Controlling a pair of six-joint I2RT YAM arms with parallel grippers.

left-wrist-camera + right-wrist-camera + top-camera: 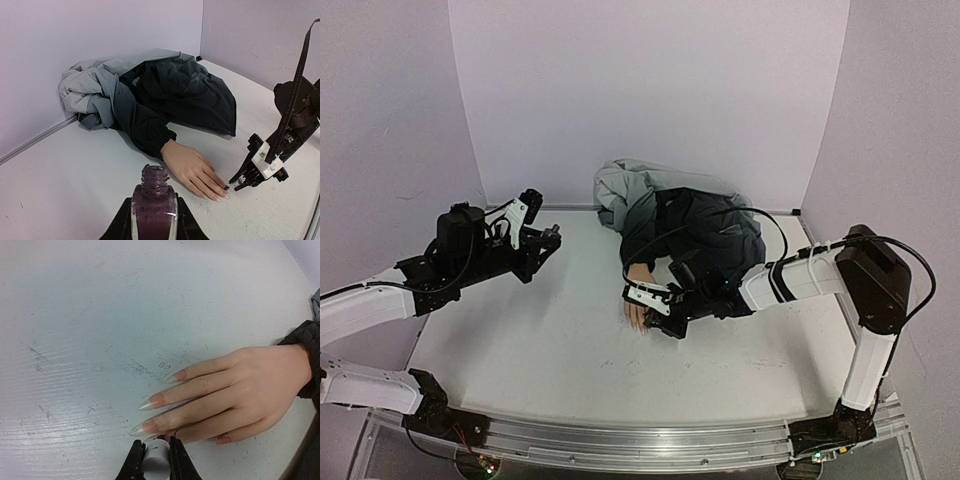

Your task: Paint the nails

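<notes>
The pale mannequin hand (638,308) lies palm down on the white table (540,340), its wrist in a black sleeve. In the right wrist view the hand (240,390) shows long skin-toned nails (156,400) with clear tips. My right gripper (155,442) is shut on the white brush cap (156,459), held against the tip of the nearest finger, where a dark smear shows. The brush itself is hidden. The left wrist view shows a dark-tipped nail (226,188) beside the right gripper (240,180). My left gripper (153,202) is shut on the open purple polish bottle (154,210), held at the left, away from the hand (192,167).
A crumpled grey and black jacket (690,225) lies behind the hand against the back wall and covers the wrist; it also shows in the left wrist view (165,90). White walls close the table at the back and on both sides.
</notes>
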